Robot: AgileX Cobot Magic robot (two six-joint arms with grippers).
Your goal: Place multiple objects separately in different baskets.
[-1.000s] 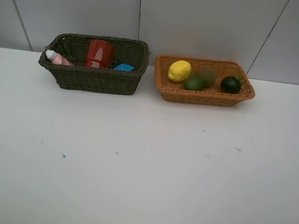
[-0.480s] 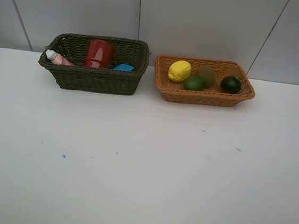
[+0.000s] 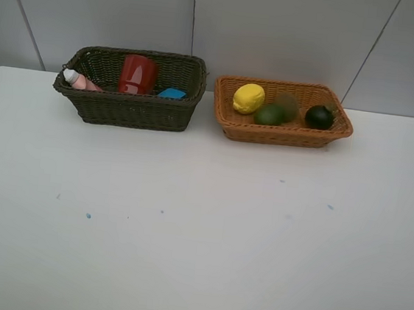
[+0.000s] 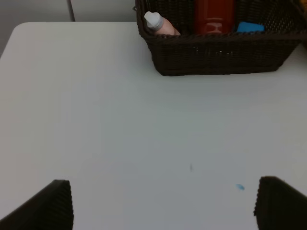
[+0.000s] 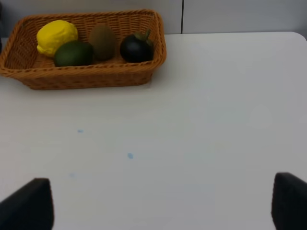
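Note:
The dark olive basket [image 3: 134, 110] at the back left holds a pink bottle [image 3: 78, 80] with a white cap, a red cup [image 3: 138, 74] and a blue eraser [image 3: 172, 93]. Beside it, the tan basket [image 3: 283, 135] holds a yellow lemon [image 3: 248, 98], a green lime [image 3: 269, 115], a brown kiwi [image 3: 287, 104] and a dark mangosteen [image 3: 319, 116]. My left gripper [image 4: 163, 206] is open over bare table, well short of the dark basket [image 4: 220, 55]. My right gripper [image 5: 160, 203] is open and empty too, far from the tan basket [image 5: 86, 76]. Neither arm shows in the exterior view.
The white table [image 3: 199, 228] carries only a few small blue specks [image 3: 88, 216]. A grey panelled wall [image 3: 279, 29] rises right behind both baskets. The table's left edge [image 4: 7, 45] shows in the left wrist view.

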